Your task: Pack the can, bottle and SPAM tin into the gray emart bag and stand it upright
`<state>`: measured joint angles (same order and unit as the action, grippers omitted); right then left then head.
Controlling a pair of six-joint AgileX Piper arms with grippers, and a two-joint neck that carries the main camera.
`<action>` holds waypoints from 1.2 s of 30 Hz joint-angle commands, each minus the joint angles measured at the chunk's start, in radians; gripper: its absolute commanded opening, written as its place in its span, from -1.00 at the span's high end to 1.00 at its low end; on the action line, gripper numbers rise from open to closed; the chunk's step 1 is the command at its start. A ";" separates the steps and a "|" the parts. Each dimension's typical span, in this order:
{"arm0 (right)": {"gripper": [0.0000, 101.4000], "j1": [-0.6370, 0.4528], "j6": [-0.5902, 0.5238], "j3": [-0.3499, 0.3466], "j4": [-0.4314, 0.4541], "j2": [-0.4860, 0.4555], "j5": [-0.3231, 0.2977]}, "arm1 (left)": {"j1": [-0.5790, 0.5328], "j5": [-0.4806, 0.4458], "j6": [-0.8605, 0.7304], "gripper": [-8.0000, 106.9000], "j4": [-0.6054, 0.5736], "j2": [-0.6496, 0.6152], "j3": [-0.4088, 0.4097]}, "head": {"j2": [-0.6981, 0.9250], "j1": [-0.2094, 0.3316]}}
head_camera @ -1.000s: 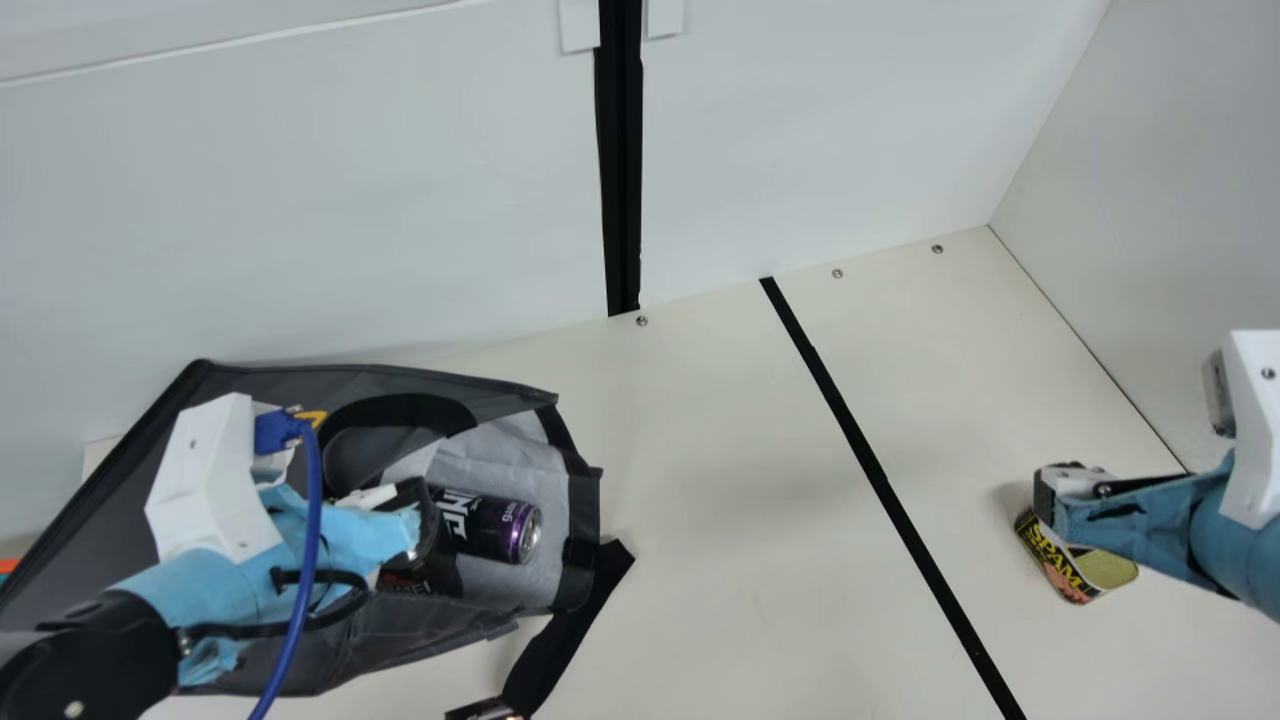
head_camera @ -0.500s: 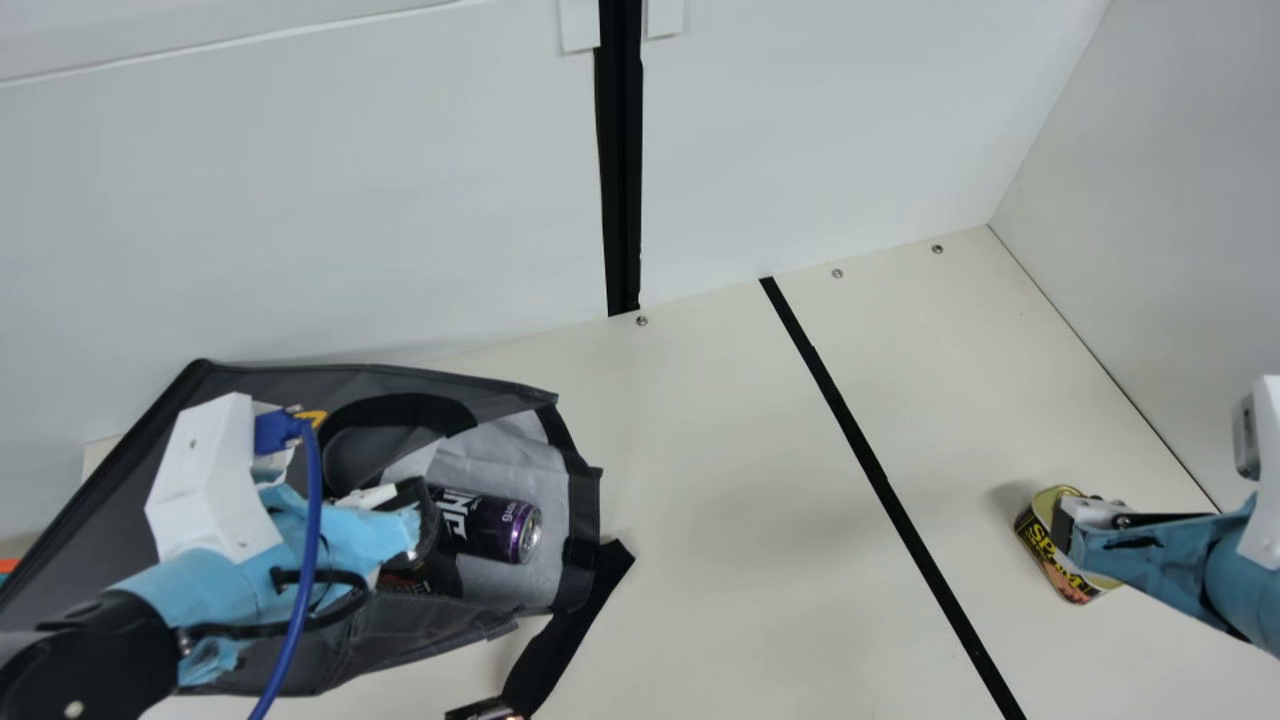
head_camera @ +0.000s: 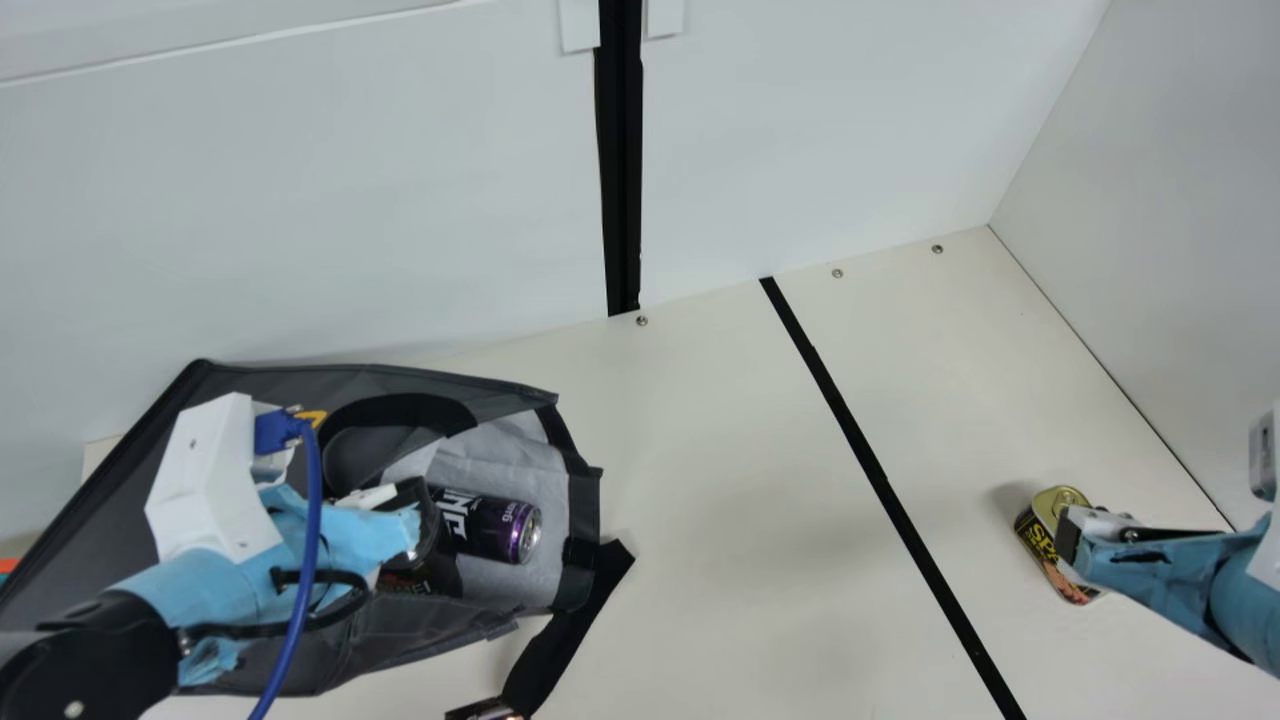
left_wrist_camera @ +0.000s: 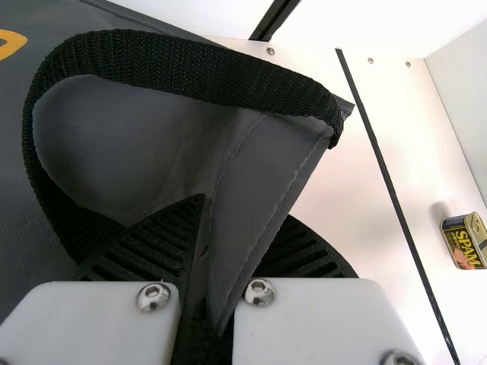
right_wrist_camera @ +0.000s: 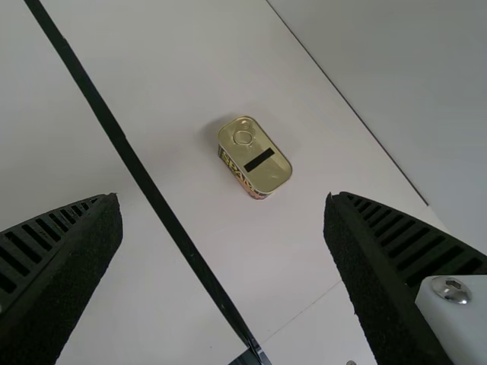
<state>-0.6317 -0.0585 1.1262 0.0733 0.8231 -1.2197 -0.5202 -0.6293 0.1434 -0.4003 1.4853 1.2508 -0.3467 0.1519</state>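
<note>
In the main view my left gripper (head_camera: 418, 525) is at the mouth of the gray bag (head_camera: 330, 650), which lies on its side. In the left wrist view my left gripper (left_wrist_camera: 242, 213) is shut on a fold of bag fabric (left_wrist_camera: 255, 179) beside the black handle. The purple can (head_camera: 500, 527) lies inside the bag, with a dark printed item (head_camera: 420, 578), partly hidden, next to it. My right gripper (head_camera: 1072, 535) overlaps the SPAM tin (head_camera: 1042, 545) in the main view. In the right wrist view my right gripper (right_wrist_camera: 223, 199) is open, clear of the upright tin (right_wrist_camera: 255, 156).
A black strap (head_camera: 570, 620) trails from the bag over the table (head_camera: 740, 560), with a small dark object (head_camera: 485, 710) at its lower end. Black tape (head_camera: 880, 480) crosses the table between bag and tin. White walls (head_camera: 350, 200) stand behind and at the right.
In the main view my right gripper has moved right and slightly down, uncovering more of the tin's top. The tin, bag, can and left arm have kept their places.
</note>
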 commanded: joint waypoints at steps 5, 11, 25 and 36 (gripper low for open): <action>-0.87 -0.003 0.000 -0.005 -0.006 -0.006 0.000 | 0.000 0.000 0.000 1.00 0.000 0.000 0.000 | -0.002 0.023; -0.87 0.002 0.001 -0.010 -0.010 -0.010 0.000 | 0.000 0.000 0.000 1.00 0.000 0.000 0.000 | -0.002 0.023; -0.87 0.028 0.005 -0.003 0.013 -0.004 0.000 | 0.000 0.000 0.000 1.00 0.000 0.000 0.000 | -0.002 0.023; -0.87 -0.024 -0.084 0.012 0.060 0.015 0.000 | 0.000 0.000 0.000 1.00 0.000 0.000 0.000 | -0.002 0.023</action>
<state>-0.6499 -0.1290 1.1375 0.1301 0.8369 -1.2197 -0.5202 -0.6293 0.1434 -0.4003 1.4853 1.2508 -0.3482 0.1519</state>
